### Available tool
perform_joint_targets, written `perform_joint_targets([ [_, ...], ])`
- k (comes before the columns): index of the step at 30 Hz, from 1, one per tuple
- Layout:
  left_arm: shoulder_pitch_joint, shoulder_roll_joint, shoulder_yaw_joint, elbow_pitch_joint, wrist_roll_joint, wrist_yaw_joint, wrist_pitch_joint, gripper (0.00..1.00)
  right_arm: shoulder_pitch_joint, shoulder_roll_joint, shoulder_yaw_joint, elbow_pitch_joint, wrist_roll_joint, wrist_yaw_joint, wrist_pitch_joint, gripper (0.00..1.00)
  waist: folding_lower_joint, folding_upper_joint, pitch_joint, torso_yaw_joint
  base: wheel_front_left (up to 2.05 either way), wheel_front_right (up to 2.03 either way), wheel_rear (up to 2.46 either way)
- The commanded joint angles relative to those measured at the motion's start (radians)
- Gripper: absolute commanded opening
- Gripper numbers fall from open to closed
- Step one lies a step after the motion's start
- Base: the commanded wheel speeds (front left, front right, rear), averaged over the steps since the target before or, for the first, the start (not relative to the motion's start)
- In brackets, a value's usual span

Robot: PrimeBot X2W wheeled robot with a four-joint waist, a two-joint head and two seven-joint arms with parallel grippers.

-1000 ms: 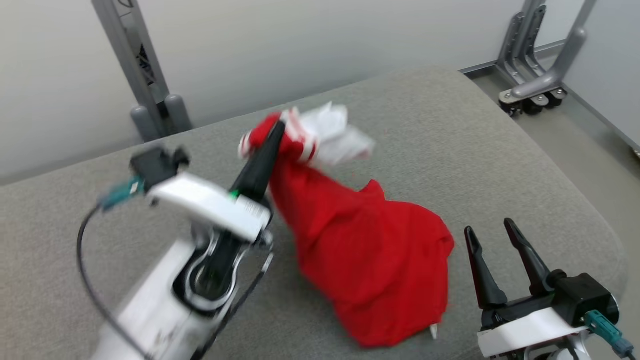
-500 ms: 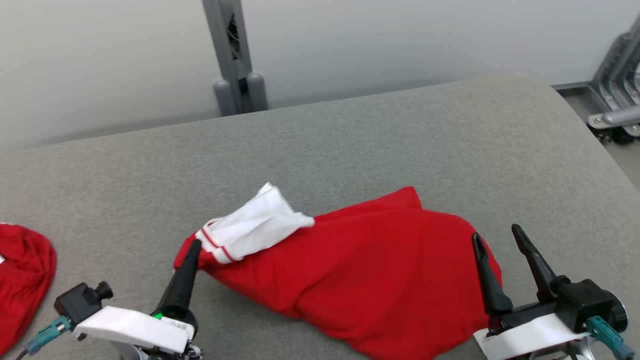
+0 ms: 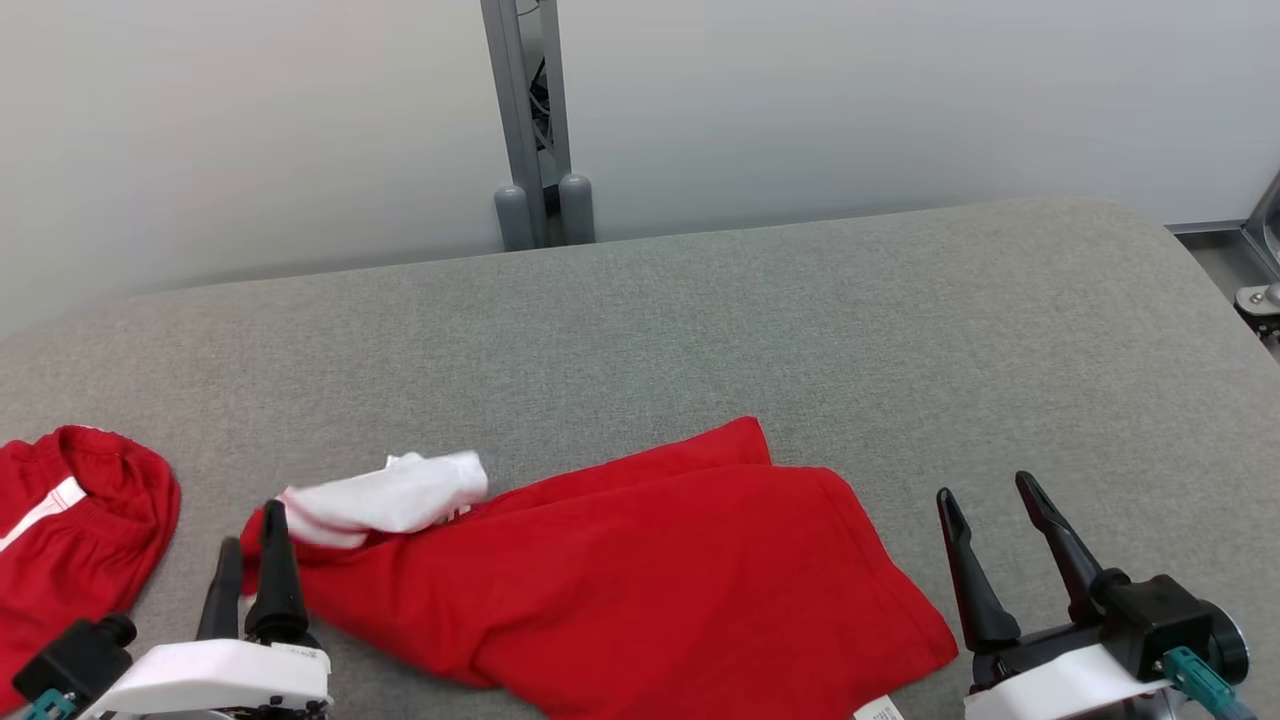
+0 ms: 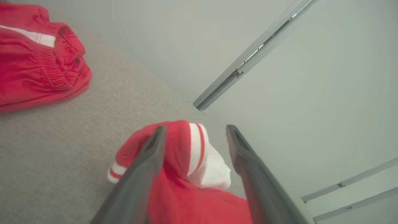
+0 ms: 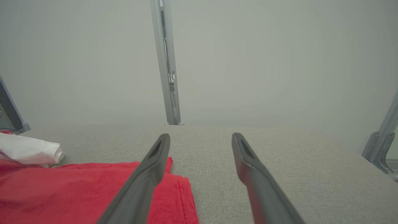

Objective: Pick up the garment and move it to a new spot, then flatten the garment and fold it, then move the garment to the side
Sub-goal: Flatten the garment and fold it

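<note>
My right gripper (image 3: 982, 486) looks matt dark plastic, the garment (image 3: 650, 560) soft red cloth, the worktop (image 3: 700, 330) covered in coarse grey weave.

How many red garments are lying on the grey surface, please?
2. One red-and-white garment lies spread at front centre; a second red garment sits bunched at the left edge, partly out of frame.

Beyond the dark-fingered left gripper (image 3: 250, 527), a red T-shirt (image 3: 650, 560) has a white sleeve (image 3: 400, 498) striped red at the cuff. Left of that gripper, red shorts (image 3: 70, 540) bear a white stripe.
</note>
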State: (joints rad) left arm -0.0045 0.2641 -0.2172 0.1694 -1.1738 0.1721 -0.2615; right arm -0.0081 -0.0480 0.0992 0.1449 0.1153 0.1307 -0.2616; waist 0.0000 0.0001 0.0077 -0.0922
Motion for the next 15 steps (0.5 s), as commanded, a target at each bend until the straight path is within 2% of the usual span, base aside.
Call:
perform_joint_targets([
  [1, 0.011, -0.014, 0.031, -0.017, 0.074, -0.013, -0.004, 1.0, 0.009, -0.005, -0.001, 0.004, -0.001, 0.0, -0.006, 1.0, 0.0, -0.0001, 0.0, 0.003, 0.0, 0.0, 0.0],
  [9, 0.062, -0.133, 0.154, -0.117, 0.444, -0.091, -0.004, 1.0, -0.005, -0.005, 0.01, 0.013, -0.005, 0.0, -0.006, 1.0, 0.0, -0.0001, -0.002, 0.005, 0.0, 0.0, 0.0],
  [15, 0.1, -0.171, 0.182, -0.148, 0.683, -0.125, -0.004, 1.0, -0.003, -0.005, 0.017, 0.025, -0.006, 0.0, -0.006, 1.0, 0.0, -0.0001, -0.012, 0.0, 0.0, 0.0, 0.0],
])
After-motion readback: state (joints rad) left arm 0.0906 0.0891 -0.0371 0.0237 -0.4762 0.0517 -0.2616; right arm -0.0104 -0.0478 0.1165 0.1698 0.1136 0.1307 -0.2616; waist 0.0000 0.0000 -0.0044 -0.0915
